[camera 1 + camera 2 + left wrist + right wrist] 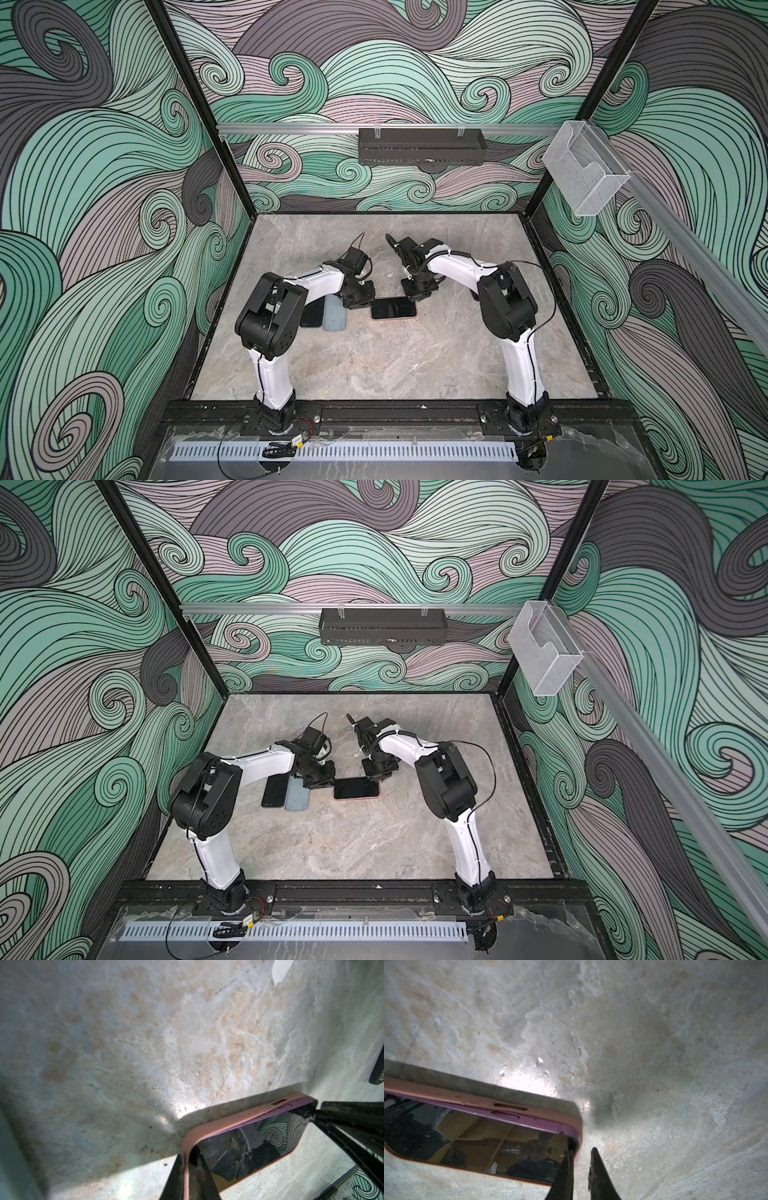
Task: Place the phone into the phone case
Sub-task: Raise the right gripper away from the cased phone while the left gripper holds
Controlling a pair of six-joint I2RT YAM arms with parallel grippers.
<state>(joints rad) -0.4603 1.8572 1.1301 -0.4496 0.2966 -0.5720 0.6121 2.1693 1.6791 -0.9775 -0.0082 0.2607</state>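
Note:
The phone, black screen up with a purple side, lies in the pink phone case mid-table in both top views. Along one long side its purple edge shows above the pink rim. My left gripper is at the phone's left end. In the left wrist view this gripper is shut on the case rim, one finger outside and one on the screen. My right gripper straddles the back right corner, nearly shut. One fingertip rests on the phone; the other stands just clear of the rim.
A second black phone and a grey-blue case lie side by side under my left forearm. A black tray hangs on the back wall rail and a white mesh holder on the right rail. The table is marbled stone.

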